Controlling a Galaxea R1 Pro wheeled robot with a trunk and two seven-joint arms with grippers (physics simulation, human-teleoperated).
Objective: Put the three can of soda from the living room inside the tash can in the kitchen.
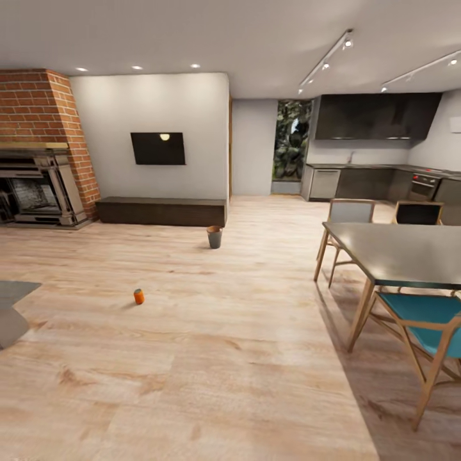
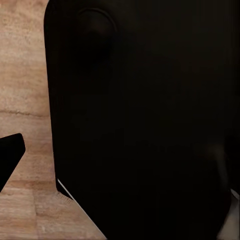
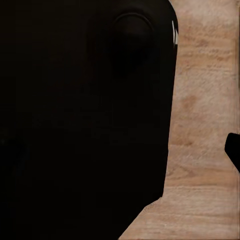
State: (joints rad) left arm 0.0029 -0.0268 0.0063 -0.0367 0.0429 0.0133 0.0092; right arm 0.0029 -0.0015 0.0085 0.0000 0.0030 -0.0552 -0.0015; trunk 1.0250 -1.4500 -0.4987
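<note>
Orange soda can (image 1: 139,296) stands on the pale plank floor (image 1: 243,358) at ten o'clock; the brown trash can (image 1: 214,237) beyond, near the dark bench (image 1: 161,210). Gripper states apparently hidden; cannot tell.

I see a dark dining table (image 1: 410,253) with a teal chair (image 1: 429,320) just beside it, and the brick fireplace (image 1: 38,147) well apart from it.

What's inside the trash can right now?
Can't tell. The trash can stands upright on the plank floor beyond the orange soda can; its wall hides the inside from the head view.
</note>
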